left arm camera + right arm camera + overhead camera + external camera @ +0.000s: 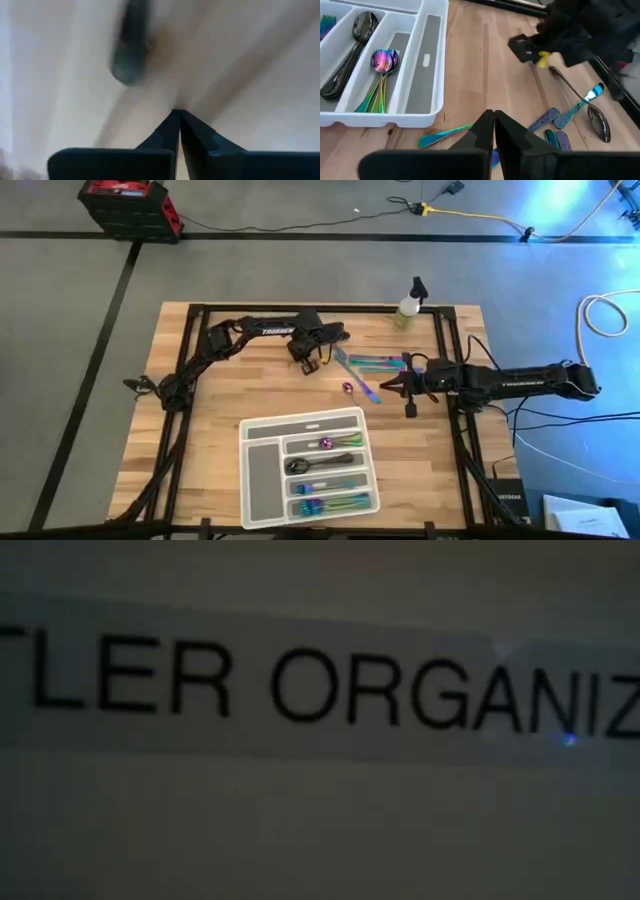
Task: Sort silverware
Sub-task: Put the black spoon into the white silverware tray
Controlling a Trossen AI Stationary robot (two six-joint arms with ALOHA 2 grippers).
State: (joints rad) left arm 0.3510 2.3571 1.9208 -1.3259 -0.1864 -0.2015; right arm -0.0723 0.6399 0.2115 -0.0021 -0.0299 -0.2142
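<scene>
Tray [258, 480] is the landmark: a translucent white compartment tray at the near edge of the worktop [200, 395]. Several pieces are sorted inside: iridescent spoons [382, 62] in one slot, a dark spoon [362, 25] in the next.

Loose silverware [365, 365] lies beyond the tray, toward the spray bottle [408, 305]: iridescent handles, a dark spoon [597, 122] and one iridescent piece [445, 134] just off the tray's wall.

Left tool [310, 360] hangs beyond the tray at the loose pile's edge, fingers pinched together with nothing between them in its wrist view. Right tool [400, 387] sits on the pile's other side, fingers also closed and empty, tips over the piece nearest the tray.

Risks, as judgement:
- Both tools crowd the same small pile, so arms could clash.
- Closed fingers must open before a grasp. Coming down shut would just shove the thin flat handles around.
- Overlapping handles may get picked in pairs, or a neighbour dragged along.
- Slim metal may pivot or slip in transit, landing in the wrong slot or on the tray's wall.
- A wide sweep near the bottle could knock it over.

Low view is blocked by a printed label and shows nothing useful.
</scene>
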